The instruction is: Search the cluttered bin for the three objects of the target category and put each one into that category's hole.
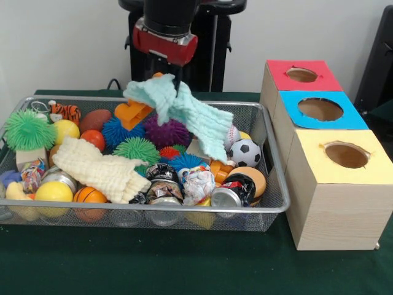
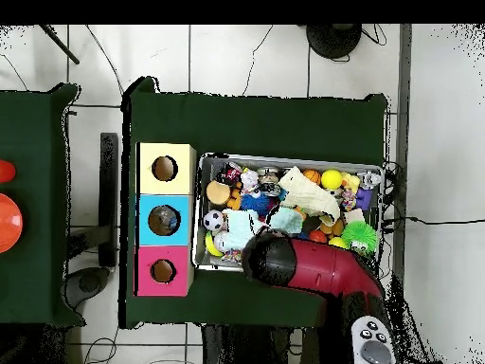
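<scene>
A wire-mesh bin (image 1: 270, 132) sits on a green tabletop (image 1: 184, 264), crammed with toys. At its 9 o'clock edge lies a spiky green ball (image 1: 27, 129), with a yellow ball (image 1: 53, 191) toward 7 o'clock. Just right of these, a cream cloth (image 1: 98, 168) lies draped over the clutter, an orange mini basketball (image 1: 89, 195) touching its lower edge. Near the bin's centre are a purple spiky ball (image 1: 166, 131) and crushed cans (image 1: 161, 182). Above centre, toward 12 o'clock, the end effector (image 1: 177, 86) hangs from the red and black arm (image 1: 164, 40) and pinches a mint-green cloth (image 1: 190, 114) — the fabric is lifted at its top and trails down toward 4 o'clock, its lower end near a small soccer ball (image 1: 245, 152). Right of the bin, at 3 o'clock, stand three wooden boxes in a row — red-topped (image 1: 301, 75), blue-topped (image 1: 319, 109) and yellow-topped (image 1: 345, 155) — each with a round hole.
</scene>
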### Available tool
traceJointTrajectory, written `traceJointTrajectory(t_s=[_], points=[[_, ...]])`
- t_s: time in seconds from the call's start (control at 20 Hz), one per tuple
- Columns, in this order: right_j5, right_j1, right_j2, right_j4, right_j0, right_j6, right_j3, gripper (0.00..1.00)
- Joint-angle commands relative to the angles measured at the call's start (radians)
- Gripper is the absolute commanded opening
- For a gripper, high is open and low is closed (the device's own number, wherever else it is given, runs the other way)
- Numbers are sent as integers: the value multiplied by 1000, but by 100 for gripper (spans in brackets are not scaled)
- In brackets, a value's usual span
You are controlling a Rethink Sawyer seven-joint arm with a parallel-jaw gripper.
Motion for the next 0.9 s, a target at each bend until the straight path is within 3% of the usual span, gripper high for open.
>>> traceJointTrajectory(t_s=[0.05,0.25,0.45,0.75,0.9], points=[[-157,145,-139,-228,13,38,-168,100],[-257,232,-201,-303,19,82,-221,100],[-311,308,-168,-317,-40,67,-253,100],[-353,443,-32,-317,-160,9,-281,100],[-310,494,51,-297,-202,-23,-295,100]])
